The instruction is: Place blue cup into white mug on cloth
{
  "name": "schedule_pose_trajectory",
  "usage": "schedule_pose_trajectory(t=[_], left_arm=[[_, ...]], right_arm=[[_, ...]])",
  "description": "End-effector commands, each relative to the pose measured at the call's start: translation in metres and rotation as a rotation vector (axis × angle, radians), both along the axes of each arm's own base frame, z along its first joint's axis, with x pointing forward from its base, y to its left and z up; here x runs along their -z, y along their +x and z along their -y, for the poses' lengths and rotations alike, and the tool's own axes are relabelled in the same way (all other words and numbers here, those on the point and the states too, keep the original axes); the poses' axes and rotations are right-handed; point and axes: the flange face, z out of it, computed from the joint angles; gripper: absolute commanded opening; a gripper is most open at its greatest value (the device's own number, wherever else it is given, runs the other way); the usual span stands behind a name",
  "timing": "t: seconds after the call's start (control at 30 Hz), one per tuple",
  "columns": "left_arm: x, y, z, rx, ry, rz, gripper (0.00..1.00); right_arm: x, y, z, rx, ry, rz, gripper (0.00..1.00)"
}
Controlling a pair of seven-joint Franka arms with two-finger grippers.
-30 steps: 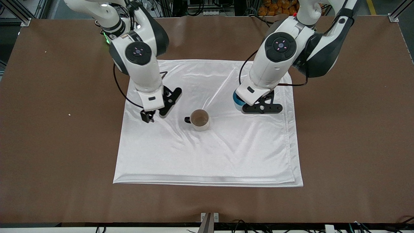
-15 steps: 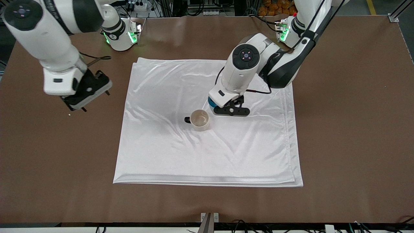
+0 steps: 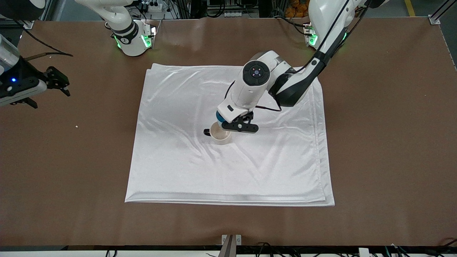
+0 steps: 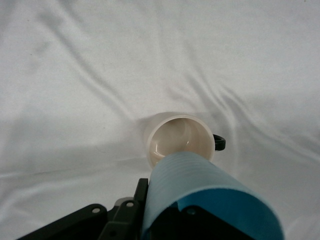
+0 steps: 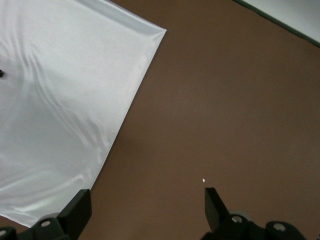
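My left gripper (image 3: 225,120) is shut on the light-blue cup (image 3: 220,116) and holds it tilted just above the rim of the cream mug (image 3: 220,134). The mug stands upright near the middle of the white cloth (image 3: 178,167), its black handle (image 3: 206,132) pointing toward the right arm's end. In the left wrist view the blue cup (image 4: 195,185) partly overlaps the mug's open mouth (image 4: 177,140), and one finger (image 4: 142,192) presses on the cup's side. My right gripper (image 3: 61,82) is open and empty over bare table off the cloth; its view shows spread fingers (image 5: 80,210).
The brown table (image 3: 385,142) surrounds the cloth on all sides. A small white speck (image 3: 76,126) lies on the table toward the right arm's end, also in the right wrist view (image 5: 203,180). The cloth's edge (image 5: 130,105) shows in the right wrist view.
My left gripper has carried the blue cup across the cloth to just over the mug. My right arm has swung off the cloth toward its end of the table.
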Motion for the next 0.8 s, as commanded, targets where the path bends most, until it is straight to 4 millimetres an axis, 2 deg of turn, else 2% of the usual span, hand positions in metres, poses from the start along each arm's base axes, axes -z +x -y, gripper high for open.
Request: schedule_pose_trajectory(t=[0.0, 0.1, 0.3, 0.33, 0.67, 0.77], left_arm=[[0.011, 0.0, 0.014, 0.0, 0.006, 0.035, 0.0], [0.022, -0.003, 0.02, 0.008, 0.022, 0.044, 0.0], [0.044, -0.004, 0.022, 0.013, 0.063, 0.058, 0.0], [0.051, -0.002, 0.02, 0.009, 0.07, 0.058, 0.0], [0.062, 0.005, 0.024, 0.004, 0.054, 0.068, 0.0], [0.063, 0.005, 0.025, 0.005, 0.048, 0.071, 0.0]], right_arm=[[0.004, -0.032, 0.002, 0.147, 0.012, -0.003, 1.0], [0.008, -0.039, 0.001, 0.195, 0.014, -0.003, 1.0], [0.011, -0.036, 0.003, 0.279, 0.029, -0.01, 1.0], [0.01, -0.03, 0.007, 0.344, 0.035, -0.008, 1.0], [0.001, 0.0, 0.014, 0.475, 0.05, 0.0, 1.0], [0.002, 0.004, 0.025, 0.499, 0.051, 0.002, 1.0]])
